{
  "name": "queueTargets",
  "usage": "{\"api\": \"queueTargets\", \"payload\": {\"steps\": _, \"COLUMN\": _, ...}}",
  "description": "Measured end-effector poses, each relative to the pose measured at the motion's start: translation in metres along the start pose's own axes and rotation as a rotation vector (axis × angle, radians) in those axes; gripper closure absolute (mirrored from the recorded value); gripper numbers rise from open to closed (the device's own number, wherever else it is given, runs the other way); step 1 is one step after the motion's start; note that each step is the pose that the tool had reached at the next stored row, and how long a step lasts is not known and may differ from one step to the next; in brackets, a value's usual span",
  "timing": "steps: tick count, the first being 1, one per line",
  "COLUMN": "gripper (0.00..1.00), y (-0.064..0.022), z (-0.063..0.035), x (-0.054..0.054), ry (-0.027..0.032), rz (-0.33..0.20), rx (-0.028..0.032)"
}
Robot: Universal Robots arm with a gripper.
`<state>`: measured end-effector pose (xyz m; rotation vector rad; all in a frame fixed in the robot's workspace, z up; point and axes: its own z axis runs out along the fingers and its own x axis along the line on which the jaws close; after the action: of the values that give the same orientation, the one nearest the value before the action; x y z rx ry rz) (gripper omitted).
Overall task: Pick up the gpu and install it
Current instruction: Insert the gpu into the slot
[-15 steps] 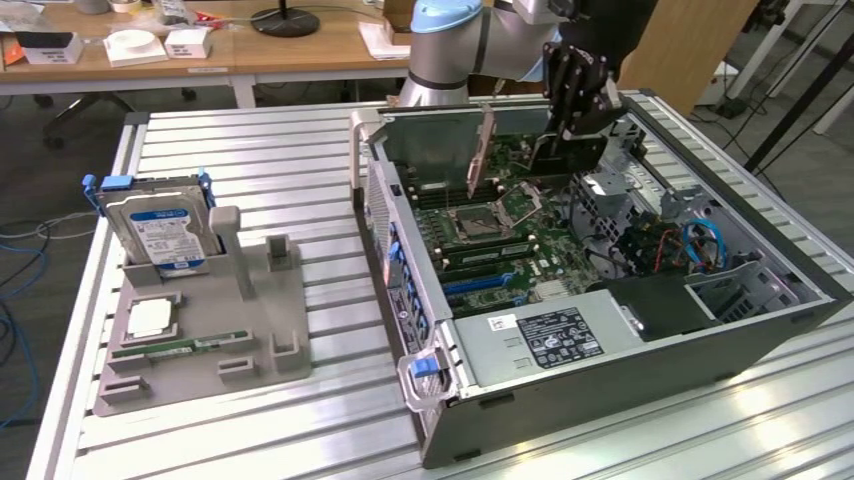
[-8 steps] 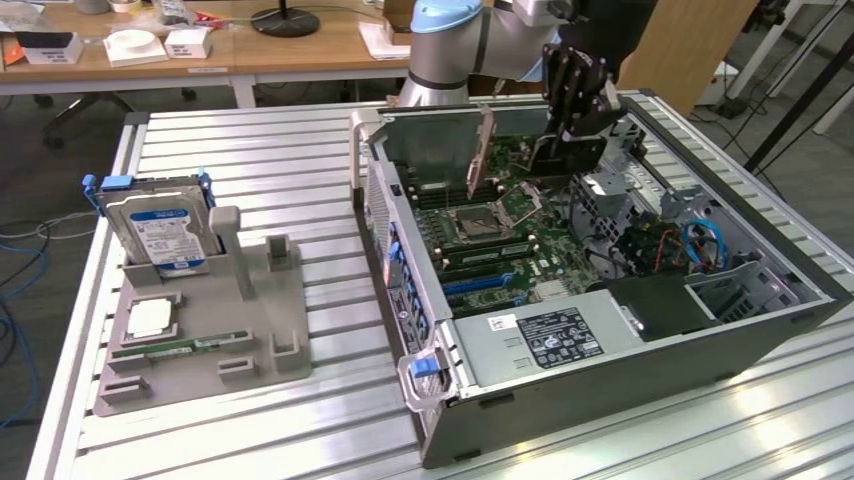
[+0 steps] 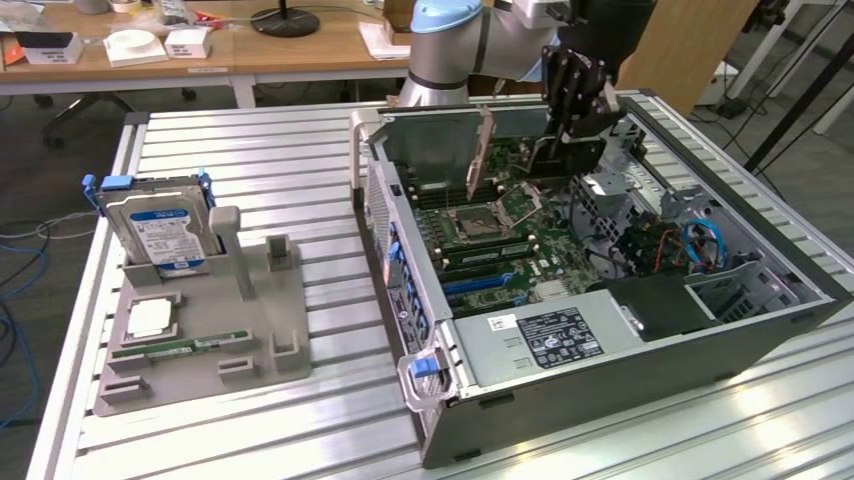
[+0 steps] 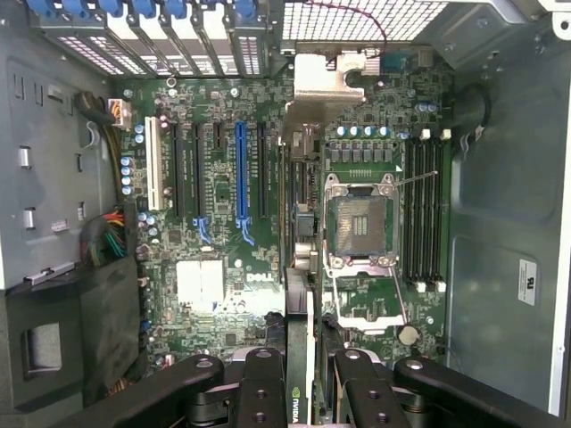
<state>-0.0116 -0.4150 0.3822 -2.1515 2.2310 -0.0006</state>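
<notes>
The gpu (image 4: 298, 325) is a thin flat card seen edge-on in the wrist view, with a dark body, a green board edge and a silver metal bracket (image 4: 326, 78) at its far end. A small pale logo sits on its edge near the fingers (image 4: 262, 392), reading NVIDIA. The black, jointed pincer (image 4: 308, 385) is closed onto the card's 2 faces and holds it upright over the green motherboard (image 4: 223, 232). The card runs between a long blue slot (image 4: 239, 178) and the square metal-framed processor socket (image 4: 357, 223). Whether its lower edge touches a slot cannot be told.

In the exterior view the gpu (image 3: 567, 160) hangs from the pincer (image 3: 577, 135) at 12 o'clock inside the open grey metal case (image 3: 441, 440), which lies on its side. Toward 6 o'clock in the case sits a boxy silver power supply (image 3: 541, 335) with a black label whose print is unreadable. Blue cables (image 3: 701, 245) curl at 3 o'clock.

The case rests on a ribbed aluminium table (image 3: 240, 140). At 9 o'clock from the case lies a grey moulded fixture (image 3: 200, 375). In it, a hard drive (image 3: 160, 235) with a blue-white label stands upright at 11 o'clock, and a narrow green memory stick (image 3: 174, 347) lies flat near 8 o'clock.
</notes>
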Motion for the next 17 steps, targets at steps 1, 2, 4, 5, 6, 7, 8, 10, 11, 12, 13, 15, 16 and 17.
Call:
{"api": "queueTargets", "payload": {"steps": 1, "gripper": 0.74, "y": 0.0000, "z": 0.0002, "x": 0.0000, "ry": 0.0000, "rz": 0.000, "rx": 0.0000}}
{"api": "queueTargets", "payload": {"steps": 2, "gripper": 0.74, "y": 0.0001, "z": 0.0005, "x": 0.0000, "ry": 0.0001, "rz": 0.000, "rx": 0.0000}}
{"api": "queueTargets", "payload": {"steps": 4, "gripper": 0.74, "y": 0.0001, "z": 0.0009, "x": 0.0000, "ry": 0.0000, "rz": 0.000, "rx": 0.0000}}
{"api": "queueTargets", "payload": {"steps": 5, "gripper": 0.74, "y": 0.0001, "z": 0.0010, "x": 0.0001, "ry": 0.0002, "rz": 0.000, "rx": 0.0000}}
{"api": "queueTargets", "payload": {"steps": 6, "gripper": 0.74, "y": 0.0001, "z": 0.0010, "x": 0.0001, "ry": 0.0003, "rz": 0.000, "rx": -0.0001}}
{"api": "queueTargets", "payload": {"steps": 7, "gripper": 0.74, "y": 0.0002, "z": 0.0011, "x": 0.0001, "ry": 0.0003, "rz": 0.000, "rx": 0.0000}}
{"api": "queueTargets", "payload": {"steps": 8, "gripper": 0.74, "y": 0.0001, "z": 0.0011, "x": 0.0000, "ry": 0.0002, "rz": 0.000, "rx": 0.0000}}
{"api": "queueTargets", "payload": {"steps": 10, "gripper": 0.74, "y": 0.0002, "z": 0.0012, "x": 0.0000, "ry": 0.0001, "rz": 0.000, "rx": 0.0000}}
{"api": "queueTargets", "payload": {"steps": 11, "gripper": 0.74, "y": 0.0002, "z": 0.0012, "x": 0.0000, "ry": 0.0001, "rz": 0.000, "rx": 0.0000}}
{"api": "queueTargets", "payload": {"steps": 12, "gripper": 0.74, "y": 0.0004, "z": 0.0014, "x": -0.0002, "ry": -0.0002, "rz": 0.001, "rx": 0.0002}}
{"api": "queueTargets", "payload": {"steps": 13, "gripper": 0.74, "y": 0.0006, "z": 0.0017, "x": -0.0003, "ry": -0.0001, "rz": 0.007, "rx": 0.0006}}
{"api": "queueTargets", "payload": {"steps": 15, "gripper": 0.74, "y": 0.0007, "z": 0.0021, "x": -0.0005, "ry": 0.0007, "rz": 0.028, "rx": 0.0012}}
{"api": "queueTargets", "payload": {"steps": 16, "gripper": 0.74, "y": 0.0007, "z": 0.0023, "x": -0.0005, "ry": 0.0012, "rz": 0.040, "rx": 0.0015}}
{"api": "queueTargets", "payload": {"steps": 17, "gripper": 0.74, "y": 0.0007, "z": 0.0024, "x": -0.0005, "ry": 0.0016, "rz": 0.051, "rx": 0.0018}}
